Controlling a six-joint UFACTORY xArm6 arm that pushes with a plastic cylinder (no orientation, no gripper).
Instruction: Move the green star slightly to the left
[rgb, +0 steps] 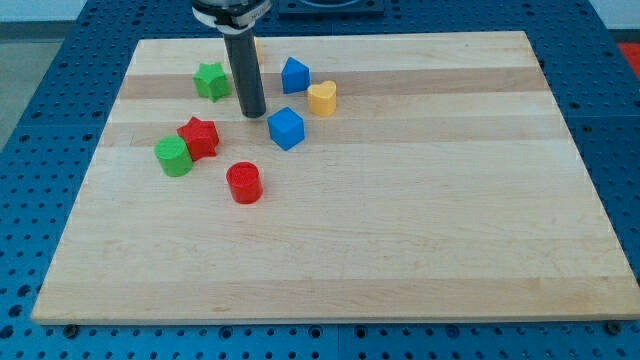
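Note:
The green star lies on the wooden board near the view's top left. My tip rests on the board just right of and slightly below the star, with a small gap between them. The dark rod rises from the tip to the view's top edge. A blue cube sits right of the tip.
A blue block and a yellow heart-shaped block lie right of the rod. A red star, a green cylinder and a red cylinder lie below. A yellow block is mostly hidden behind the rod.

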